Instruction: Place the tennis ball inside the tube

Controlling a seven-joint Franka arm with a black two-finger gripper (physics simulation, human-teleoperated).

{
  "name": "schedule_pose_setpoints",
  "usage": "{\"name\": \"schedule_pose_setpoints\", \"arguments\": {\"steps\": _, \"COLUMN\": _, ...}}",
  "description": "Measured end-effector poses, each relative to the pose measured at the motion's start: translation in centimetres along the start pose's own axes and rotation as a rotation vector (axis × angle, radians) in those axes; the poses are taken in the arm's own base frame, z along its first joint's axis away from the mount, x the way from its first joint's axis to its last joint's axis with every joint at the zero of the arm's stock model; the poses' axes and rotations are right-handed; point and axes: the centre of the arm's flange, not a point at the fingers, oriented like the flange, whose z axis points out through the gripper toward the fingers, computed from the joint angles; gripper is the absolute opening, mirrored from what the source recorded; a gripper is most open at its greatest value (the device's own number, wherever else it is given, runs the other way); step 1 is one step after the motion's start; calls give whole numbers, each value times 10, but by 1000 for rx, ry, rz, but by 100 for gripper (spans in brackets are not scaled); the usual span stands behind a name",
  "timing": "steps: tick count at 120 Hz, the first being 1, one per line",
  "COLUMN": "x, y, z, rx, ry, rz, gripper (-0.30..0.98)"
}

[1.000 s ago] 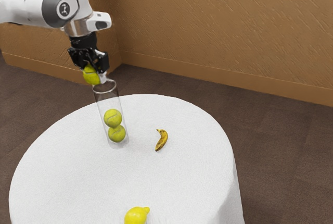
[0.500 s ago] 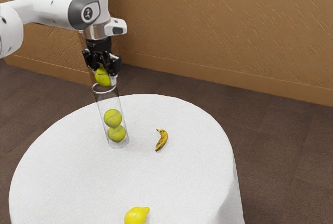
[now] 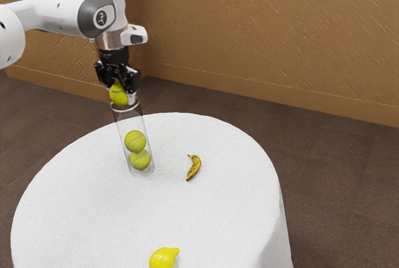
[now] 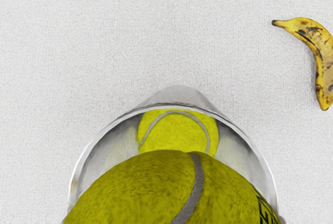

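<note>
Above the tube [image 3: 129, 122], the hand [image 3: 121, 91] is pinching a tennis ball [image 3: 118, 96] and is risking a deflection off the rim [image 3: 126, 111], should release be occurring off centre.

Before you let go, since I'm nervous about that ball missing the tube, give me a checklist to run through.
- Gripper has hold of the upper ball: ok.
- Tube standing upright: ok.
- Room above the two balls inside: ok.
- Upper ball centered over the mouth: cannot tell exactly.
- Upper ball down inside the tube: not ok, it's at the mouth.
- Banana clear of the tube: ok.
</note>
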Motion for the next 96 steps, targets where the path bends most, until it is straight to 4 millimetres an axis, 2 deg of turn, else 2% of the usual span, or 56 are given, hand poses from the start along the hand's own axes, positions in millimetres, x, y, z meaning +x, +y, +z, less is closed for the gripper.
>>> {"name": "schedule_pose_setpoints", "arguments": {"steps": 12, "x": -1, "y": 0, "z": 1, "rx": -1, "ry": -3, "rz": 1, "gripper": 31}}
{"name": "schedule_pose_setpoints", "arguments": {"steps": 33, "x": 0, "y": 2, "z": 2, "rx": -6, "ry": -3, "rz": 5, "gripper": 51}}
{"name": "schedule_pose_setpoints", "arguments": {"steps": 50, "x": -1, "y": 3, "z": 2, "rx": -10, "ry": -4, "rz": 7, "gripper": 59}}
{"name": "schedule_pose_setpoints", "arguments": {"steps": 56, "x": -8, "y": 5, "z": -1, "rx": -18, "ry": -3, "rz": 10, "gripper": 61}}
{"name": "schedule_pose_setpoints", "arguments": {"steps": 64, "x": -29, "y": 9, "z": -21, "rx": -32, "ry": 13, "rz": 18, "gripper": 63}}
{"name": "schedule_pose_setpoints", "arguments": {"steps": 73, "x": -55, "y": 15, "z": -58, "rx": -43, "ry": 49, "rz": 32, "gripper": 65}}
{"name": "schedule_pose_setpoints", "arguments": {"steps": 83, "x": -69, "y": 20, "z": -86, "rx": -45, "ry": 78, "rz": 46, "gripper": 66}}
{"name": "schedule_pose_setpoints", "arguments": {"steps": 96, "x": -76, "y": 27, "z": -99, "rx": -41, "ry": 69, "rz": 62, "gripper": 67}}
